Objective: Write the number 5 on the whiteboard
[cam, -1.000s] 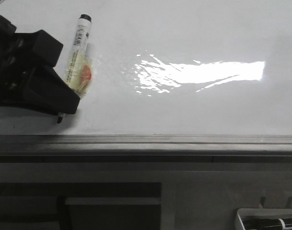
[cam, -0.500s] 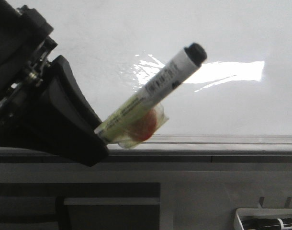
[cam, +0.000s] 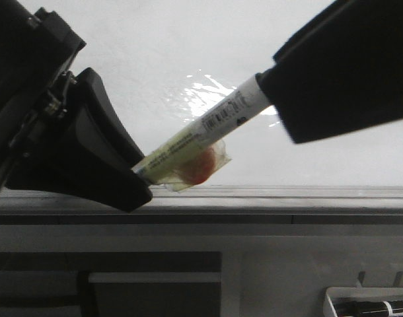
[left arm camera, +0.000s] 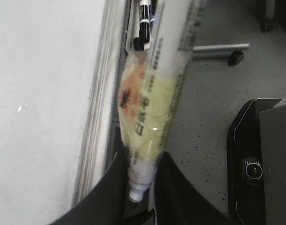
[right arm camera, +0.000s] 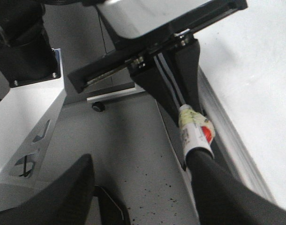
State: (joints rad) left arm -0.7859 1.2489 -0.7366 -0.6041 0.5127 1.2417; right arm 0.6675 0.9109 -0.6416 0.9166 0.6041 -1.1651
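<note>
My left gripper [cam: 139, 179] is shut on a white marker pen [cam: 208, 135] wrapped in yellowish tape. It holds the pen near the tip, above the near edge of the whiteboard [cam: 155, 53], with the pen slanting up to the right. In the left wrist view the pen [left arm camera: 157, 103] sits pinched between the fingers [left arm camera: 116, 187]. My right gripper [cam: 284, 99] covers the pen's cap end. Its jaws are wide apart in the right wrist view [right arm camera: 142, 161], where the pen [right arm camera: 194, 131] meets one finger [right arm camera: 213, 183]. The number 5 does not show on the whiteboard [right arm camera: 255, 70].
A grey metal edge strip [cam: 287, 195] runs along the board's near side. A small white tray of markers [cam: 370, 304] sits low at the right, below the board. A bright glare patch [cam: 208, 96] lies on the board behind the pen. Speckled floor [right arm camera: 143, 140] is under both grippers.
The left gripper moved the pen level toward the near edge and tilted it to slant up to the right. The right gripper then came in from the right and now covers the cap end.
</note>
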